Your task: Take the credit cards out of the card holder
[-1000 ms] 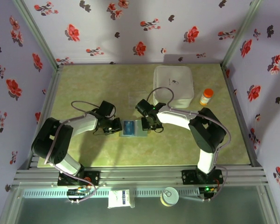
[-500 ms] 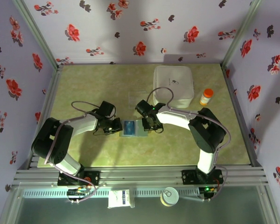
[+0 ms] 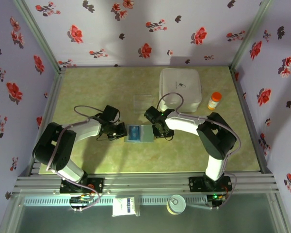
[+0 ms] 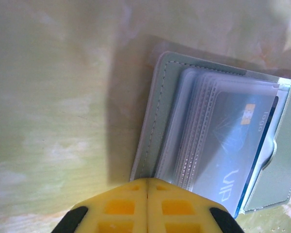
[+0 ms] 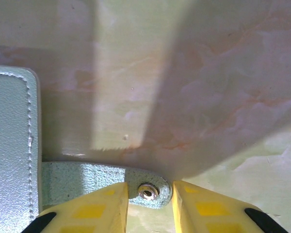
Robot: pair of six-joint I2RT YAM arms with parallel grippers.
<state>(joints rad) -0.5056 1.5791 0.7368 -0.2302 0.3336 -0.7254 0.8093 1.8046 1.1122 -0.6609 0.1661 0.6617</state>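
The card holder [image 3: 140,133] lies open and flat at the table's middle, between my two grippers. A blue credit card [image 4: 242,145] marked VIP sits in the clear sleeves of its left panel and shows as a blue patch [image 3: 134,132] from above. My left gripper [image 4: 147,180] is shut, its yellow tips together at the card holder's left edge [image 4: 157,107]. My right gripper [image 5: 150,189] is open at the right edge, one finger on each side of the strap tab [image 5: 82,177] and its metal snap [image 5: 149,191]. The fingers do not pinch the tab. The right panel [image 5: 12,141] lies to the right.
A big white square box [image 3: 180,89] stands at the back right with an orange pill bottle [image 3: 214,100] beside it. A clear plastic box [image 3: 143,101] lies just behind the card holder. A white packet [image 3: 125,206] and a can [image 3: 176,204] sit off the table's front edge.
My right gripper has gone from shut to open and has shifted slightly to the right, off the card holder's edge. The left gripper and the card holder have stayed put.
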